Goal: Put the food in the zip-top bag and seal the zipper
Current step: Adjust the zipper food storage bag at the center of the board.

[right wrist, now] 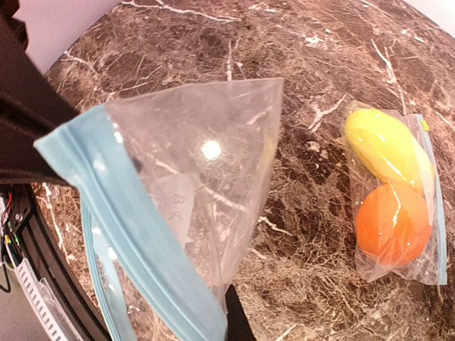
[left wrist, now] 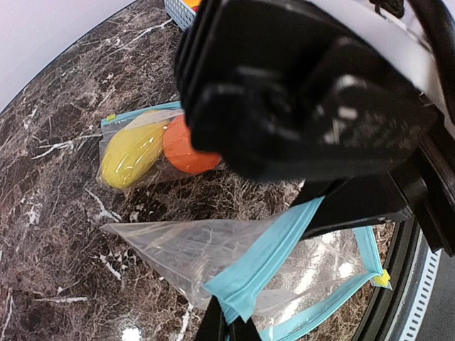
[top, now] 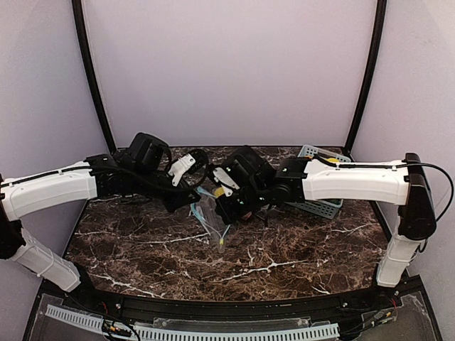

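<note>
1. Counting the things: two arms, two zip-top bags, one basket (top: 323, 206) with food in it, and two pieces of food in one of the bags, a yellow oblong (right wrist: 384, 145) and an orange-red ball (right wrist: 391, 224).
2. Both pieces sit inside the filled bag (right wrist: 399, 259), which lies flat on the desk (top: 284, 263). The yellow oblong touches the ball, and a pale blue zipper runs along one edge of this bag.
3. The empty bag (right wrist: 206, 185) hangs in the air between the two arms, above the middle of the desk and apart from the filled bag.
4. The left tool (left wrist: 227, 330) is pinched together on the blue zipper strip (left wrist: 263, 256) of the empty bag.
5. The right tool (right wrist: 238, 323) is closed on the same strip further along it, so the strip runs between the two tools.
6. A small yellow slider (left wrist: 382, 278) sits at one end of that zipper.
7. Edges and room: the basket stands at the right rear of the desk, close to the back wall and under the right arm. Bare marble stretches from the tools to the near edge. Pale walls close in the back and both sides.
8. The two tools are close together at the middle of the desk, the right one looming just above the left wrist camera.
9. Look of the food: both pieces are glossy and smooth under the clear plastic. The empty bag is transparent and creased, pulled into a pointed, tent-like shape, with light glinting off it.
</note>
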